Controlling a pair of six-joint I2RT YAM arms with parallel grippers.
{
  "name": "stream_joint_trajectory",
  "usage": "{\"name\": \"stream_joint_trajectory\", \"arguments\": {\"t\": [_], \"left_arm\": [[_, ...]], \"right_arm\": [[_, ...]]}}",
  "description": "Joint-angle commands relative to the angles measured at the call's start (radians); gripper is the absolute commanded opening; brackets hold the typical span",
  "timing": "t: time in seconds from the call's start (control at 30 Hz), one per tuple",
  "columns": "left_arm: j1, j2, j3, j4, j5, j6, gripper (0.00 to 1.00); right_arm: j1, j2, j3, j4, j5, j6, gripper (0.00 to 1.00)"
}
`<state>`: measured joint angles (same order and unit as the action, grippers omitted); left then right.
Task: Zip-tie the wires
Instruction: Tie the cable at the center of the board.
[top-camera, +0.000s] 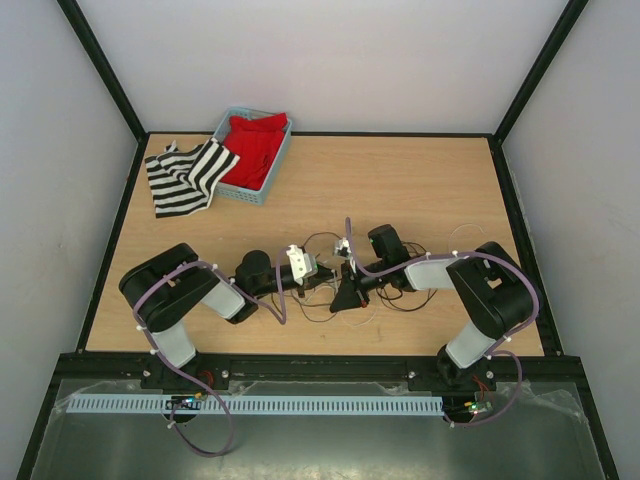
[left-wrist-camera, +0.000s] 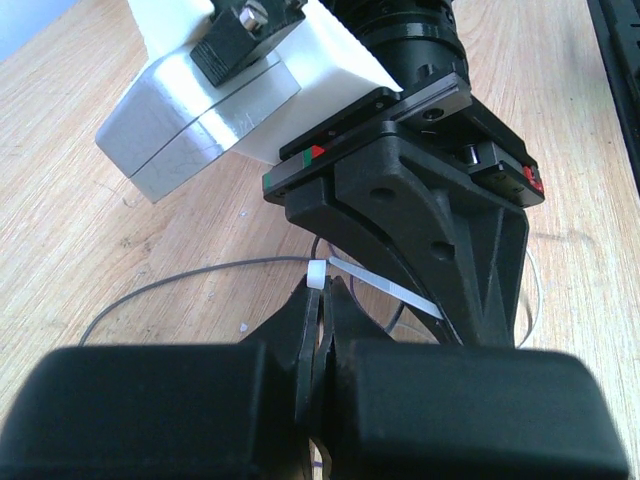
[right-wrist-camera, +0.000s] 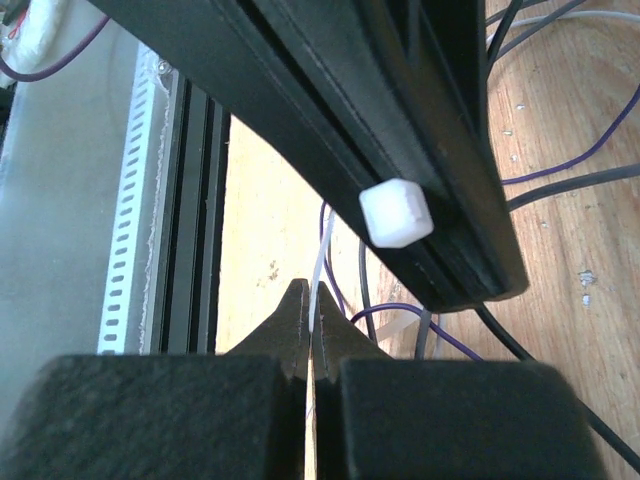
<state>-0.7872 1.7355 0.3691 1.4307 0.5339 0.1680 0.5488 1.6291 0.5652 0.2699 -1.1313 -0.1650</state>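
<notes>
Both grippers meet over the middle of the table. My left gripper (left-wrist-camera: 325, 290) is shut on the zip tie (left-wrist-camera: 385, 288), with the tie's white head (left-wrist-camera: 317, 275) sitting at its fingertips and the strap running off to the right under the right gripper's black body. In the right wrist view my right gripper (right-wrist-camera: 312, 300) is shut on the thin white strap (right-wrist-camera: 319, 262), and the head (right-wrist-camera: 396, 213) shows just above against the left fingers. The wires (right-wrist-camera: 560, 182) curl in dark, grey and purple loops on the wood around both grippers, and show as thin loops (top-camera: 316, 312) from above.
A blue basket (top-camera: 228, 124) of red cloth stands at the back left, with a black-and-white striped cloth (top-camera: 185, 178) beside it. The black frame rail (top-camera: 320, 365) and slotted cable duct (top-camera: 300, 404) run along the near edge.
</notes>
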Motion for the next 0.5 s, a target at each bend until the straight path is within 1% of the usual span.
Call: {"name": "stream_joint_trajectory", "arguments": {"t": [0.0, 0.47], "left_arm": [[-0.007, -0.016, -0.013, 0.050, -0.010, 0.024, 0.00], [-0.017, -0.047, -0.020, 0.051, -0.031, 0.042, 0.00]], "right_arm": [[-0.006, 0.010, -0.004, -0.020, -0.052, -0.020, 0.00], [-0.006, 0.034, 0.000, -0.032, -0.053, -0.025, 0.00]]}}
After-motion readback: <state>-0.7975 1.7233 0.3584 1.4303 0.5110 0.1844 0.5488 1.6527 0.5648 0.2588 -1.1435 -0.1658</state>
